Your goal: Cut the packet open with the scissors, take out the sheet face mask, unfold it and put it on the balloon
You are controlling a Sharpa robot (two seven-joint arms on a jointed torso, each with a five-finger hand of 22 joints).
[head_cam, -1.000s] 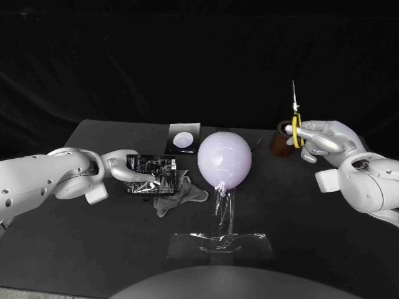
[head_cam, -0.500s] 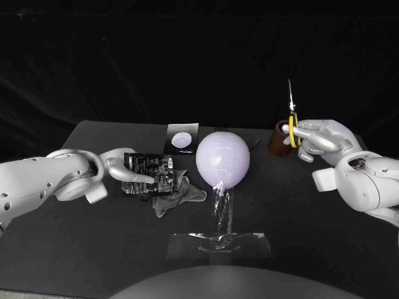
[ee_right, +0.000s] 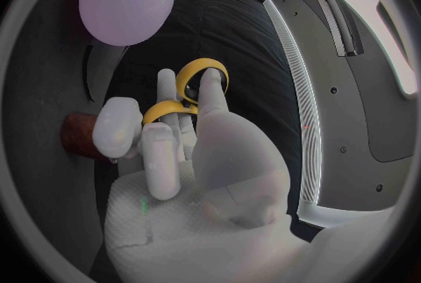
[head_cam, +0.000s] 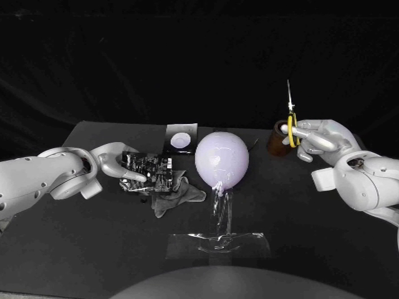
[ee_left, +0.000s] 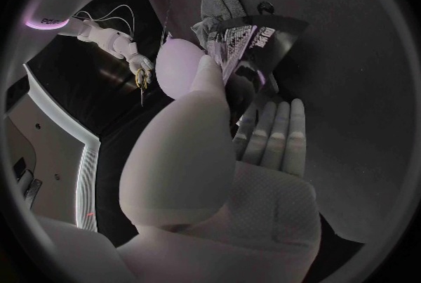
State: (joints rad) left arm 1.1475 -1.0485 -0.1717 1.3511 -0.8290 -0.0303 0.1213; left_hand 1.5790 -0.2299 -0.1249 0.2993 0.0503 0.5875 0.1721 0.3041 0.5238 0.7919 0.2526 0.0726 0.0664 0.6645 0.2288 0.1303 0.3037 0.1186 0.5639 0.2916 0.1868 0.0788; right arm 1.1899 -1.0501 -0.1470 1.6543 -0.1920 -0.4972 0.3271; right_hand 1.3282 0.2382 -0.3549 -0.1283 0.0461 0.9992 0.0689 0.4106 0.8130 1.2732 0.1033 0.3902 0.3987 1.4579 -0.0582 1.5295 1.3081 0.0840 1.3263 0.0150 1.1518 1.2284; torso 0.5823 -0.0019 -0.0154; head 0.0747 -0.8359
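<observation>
Black desk (head_cam: 83,243) against a dark backdrop, and over its left half I have the packet (head_cam: 151,170) lifted clear of the surface: a dark, glossy pouch with pale print, creased and catching the light, its face towards the head camera. It sits just left of the pale lilac balloon (head_cam: 223,158) without touching it. My left hand (head_cam: 118,164) is opening around it, thumb across the printed face and the fingers (ee_left: 274,130) lying together behind it, as the left wrist view shows. Directly below the packet a crumpled grey cloth (head_cam: 178,198) lies on the desk. Well apart on the far side of the balloon, my right hand (head_cam: 322,141) grips the scissors (head_cam: 291,118) by their yellow loops, blades upright and together, beside a brown cylinder (head_cam: 277,141). The balloon stands on a clear stand (head_cam: 221,242), with a white card (head_cam: 182,137) behind it. Since a second ago the packet has crept left and looks more crumpled, the left hand has turned a little, and the scissors have stayed put.
</observation>
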